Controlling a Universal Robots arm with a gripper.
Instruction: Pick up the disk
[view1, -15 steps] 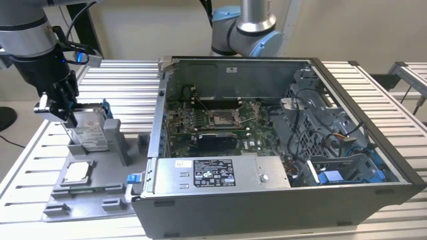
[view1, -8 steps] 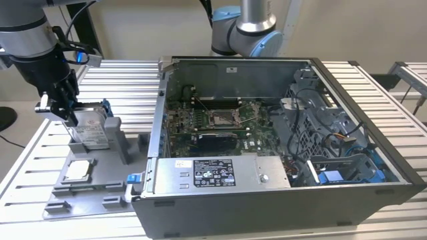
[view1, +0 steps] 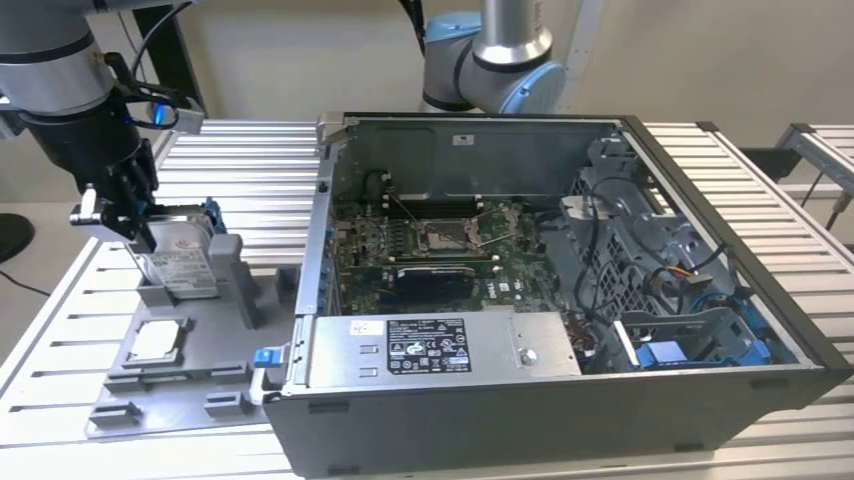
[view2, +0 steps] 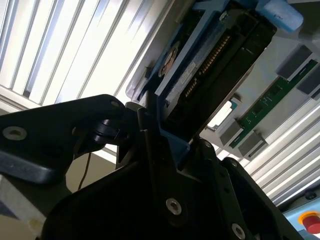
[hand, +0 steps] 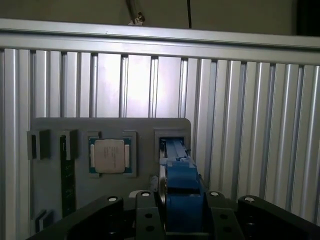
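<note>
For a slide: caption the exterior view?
Gripper clamps the upright disk at its grey fixture, beside an open computer case.

No legible text: black label (view1: 427, 352) on silver box (view1: 541, 335), white label (view1: 178, 268) on disk (view1: 191, 240) (print probably too fine).

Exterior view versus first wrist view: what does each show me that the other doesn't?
Exterior view: the open computer case beside the grey holder, with the disk standing upright in it. First wrist view: the disk's blue bracket edge-on, clamped between the fingers of the gripper. Both: disk, gripper, and the square chip.
</note>
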